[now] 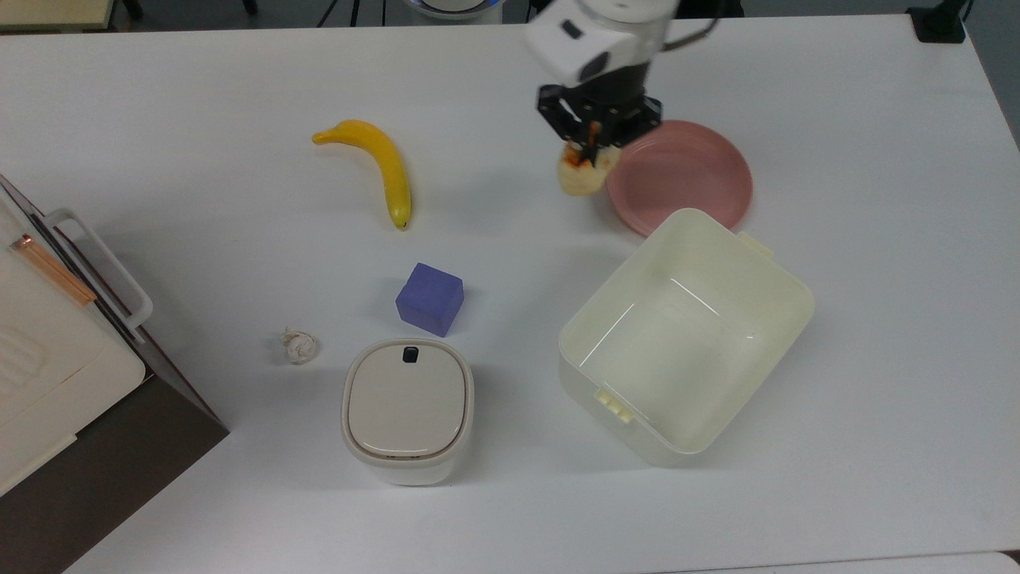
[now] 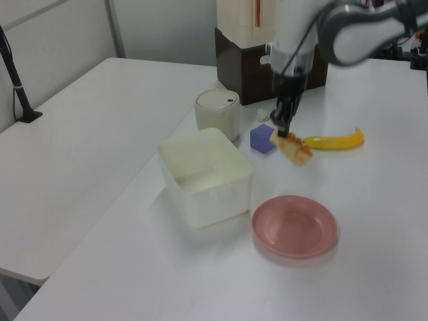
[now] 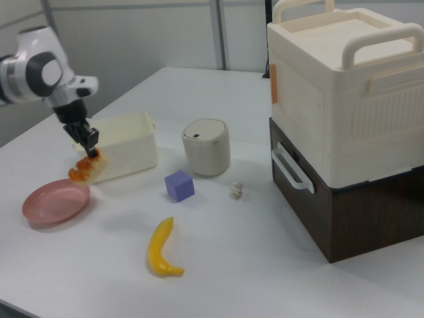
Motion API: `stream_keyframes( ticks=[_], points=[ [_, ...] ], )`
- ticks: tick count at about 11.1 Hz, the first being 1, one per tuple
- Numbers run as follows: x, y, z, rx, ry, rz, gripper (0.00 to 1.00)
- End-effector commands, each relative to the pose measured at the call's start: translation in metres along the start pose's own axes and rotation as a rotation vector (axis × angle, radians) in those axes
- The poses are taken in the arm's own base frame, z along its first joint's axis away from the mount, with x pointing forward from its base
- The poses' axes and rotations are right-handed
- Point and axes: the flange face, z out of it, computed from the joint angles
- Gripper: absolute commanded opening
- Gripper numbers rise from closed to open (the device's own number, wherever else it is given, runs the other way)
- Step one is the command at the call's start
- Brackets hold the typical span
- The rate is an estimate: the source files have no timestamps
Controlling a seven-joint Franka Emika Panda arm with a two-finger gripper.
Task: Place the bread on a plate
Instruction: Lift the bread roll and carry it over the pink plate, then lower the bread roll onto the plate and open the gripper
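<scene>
Carrying the bread [image 1: 580, 174] in my claw [image 1: 594, 142], pinched tight by one end so the loaf dangles tilted above the table [image 1: 239, 494], just beside the pink plate [image 1: 693, 171] on the top view's left. Trick now, I reckon, is to get it over the plate's middle before lowering, then let go low so it doesn't bounce off the rim (a dangling loaf might swing). The cream tub [image 1: 701, 375] sits right next to the plate, so I'd steer clear.
</scene>
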Motion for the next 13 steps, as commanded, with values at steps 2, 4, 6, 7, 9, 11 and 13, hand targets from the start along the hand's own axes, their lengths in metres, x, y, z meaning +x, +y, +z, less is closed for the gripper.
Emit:
stream_keyframes(
  ticks=[2,4,6,7,9,11,13],
  points=[
    [-0.039,-0.058,0.020,-0.027,0.076,0.060,0.00],
    [-0.069,-0.092,0.034,-0.060,0.030,0.014,0.00],
    [-0.089,-0.112,0.044,-0.103,-0.016,-0.035,0.13],
    [-0.089,-0.114,0.052,-0.112,-0.028,-0.041,0.54],
    [-0.082,-0.109,0.049,-0.107,-0.024,-0.049,1.00],
    [-0.059,-0.087,0.031,-0.122,-0.044,-0.048,1.00],
    [-0.041,-0.052,0.014,-0.162,-0.089,-0.101,1.00]
  ],
)
